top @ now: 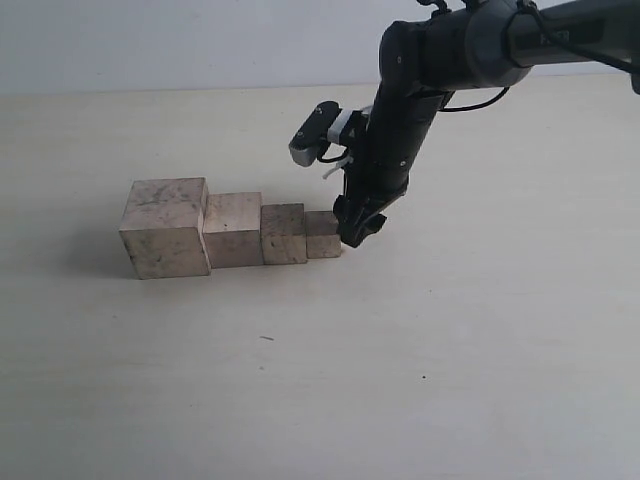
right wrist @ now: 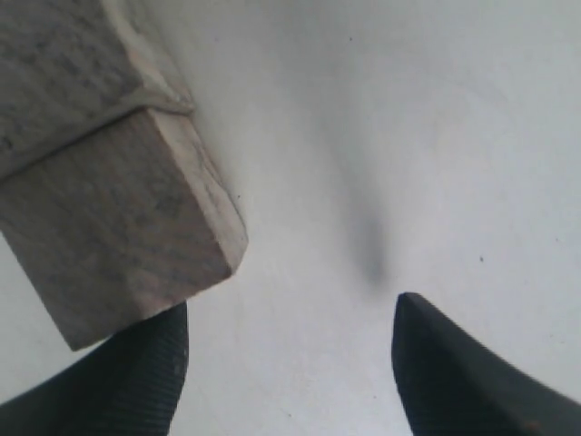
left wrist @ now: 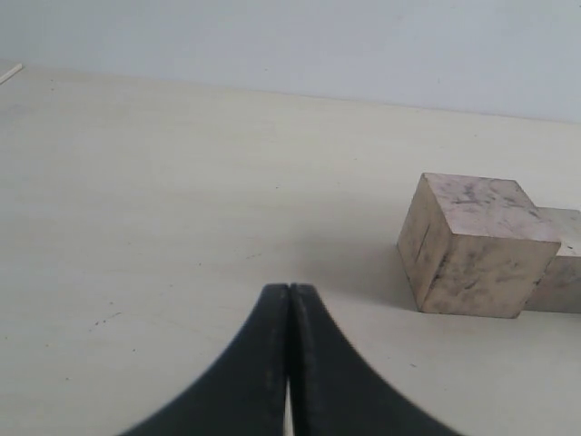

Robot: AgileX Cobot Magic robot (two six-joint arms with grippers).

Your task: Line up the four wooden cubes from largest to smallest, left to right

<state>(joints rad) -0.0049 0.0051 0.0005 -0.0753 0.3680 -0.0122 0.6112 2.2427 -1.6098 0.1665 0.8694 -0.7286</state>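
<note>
The smallest pale beige wooden cube [top: 322, 240] ends the row at right. The right gripper [top: 360, 232], jaws apart and empty, stands just right of it, possibly touching. The left gripper [left wrist: 289, 363], closed, lies farther off.

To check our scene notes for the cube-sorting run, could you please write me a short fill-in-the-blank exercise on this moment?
1. In the exterior view, the largest wooden cube stands at the ____ end of the row.
2. The right gripper is down beside the smallest wooden cube, with its jaws ____ and nothing held between them.
3. The left gripper, away from the row, has its jaws ____.

Missing words: left; open; shut.
</note>
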